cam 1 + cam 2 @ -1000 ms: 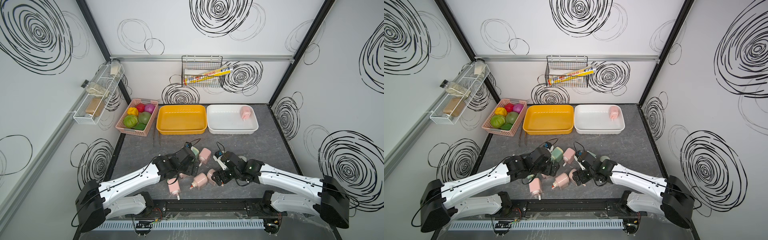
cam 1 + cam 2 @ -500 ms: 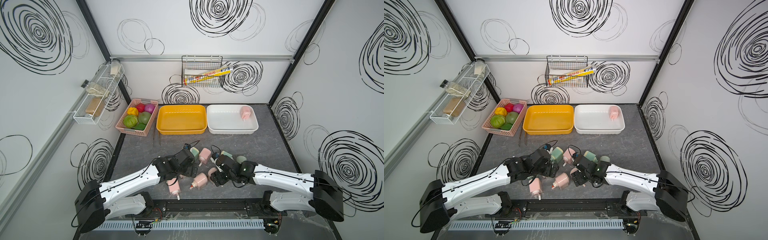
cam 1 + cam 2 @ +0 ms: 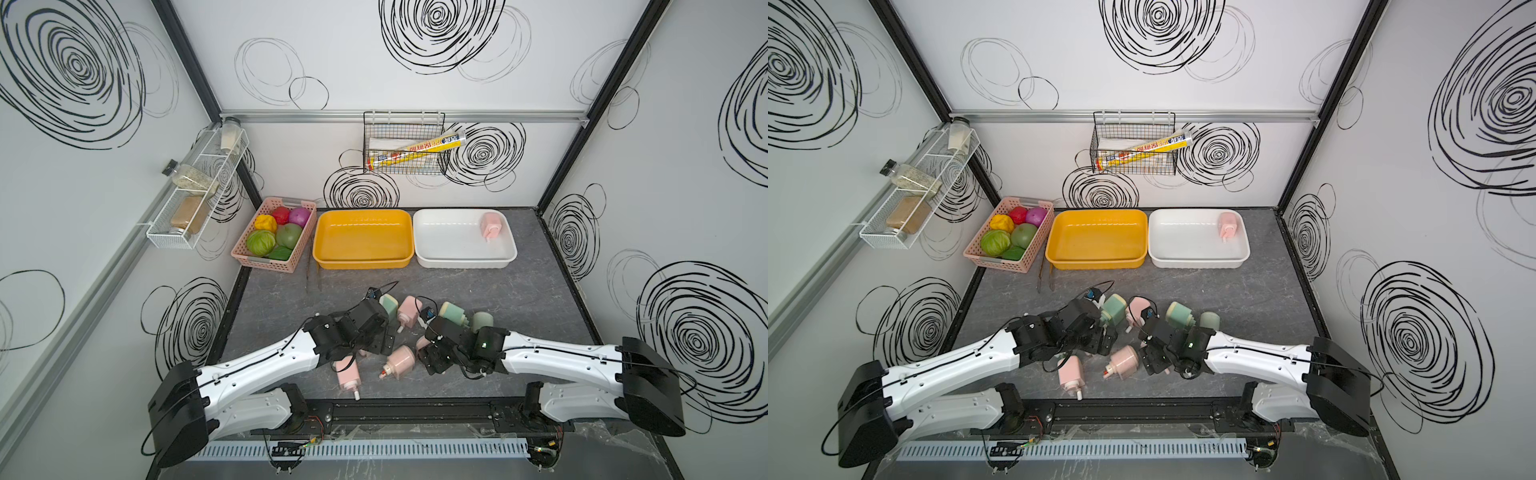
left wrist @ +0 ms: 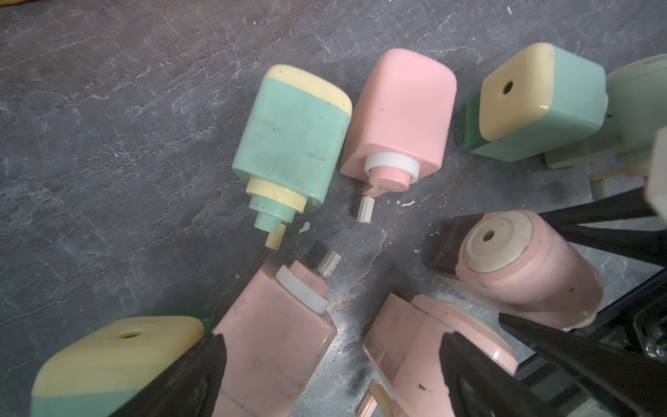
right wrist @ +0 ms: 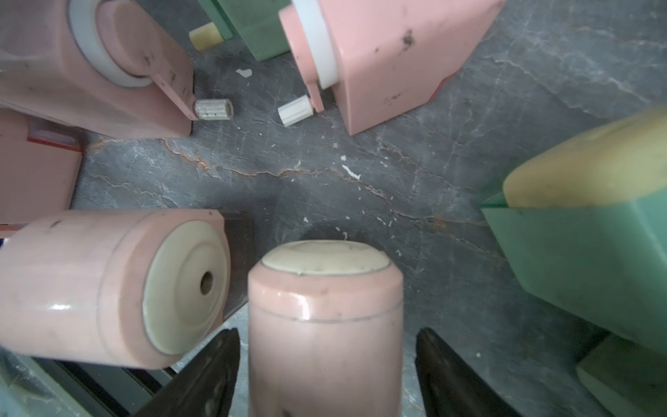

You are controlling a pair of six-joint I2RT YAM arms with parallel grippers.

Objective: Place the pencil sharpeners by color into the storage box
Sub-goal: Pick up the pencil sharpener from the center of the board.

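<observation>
The right hand [image 5: 326, 335] straddles a pink sharpener [image 5: 325, 299] on the worktop [image 5: 325, 173], its long axis running straight out between the fingers [image 5: 213, 372], cream end away from the wrist; the hand looks unclenched, slim gaps either side, though contact lower down is hidden. The left hand [image 4: 332, 339] hangs spread wide over other pink ones [image 4: 274, 343], so the right arm is nearer this pick

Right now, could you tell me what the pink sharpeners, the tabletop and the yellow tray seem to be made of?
Pink sharpeners: likely moulded plastic, glossy; sharp highlights and dark scuffs.
Tabletop: matte grey with pale and rusty veins, stone or a printed stone-look sheet.
Yellow tray: probably plastic, smooth with soft sheen.
</observation>
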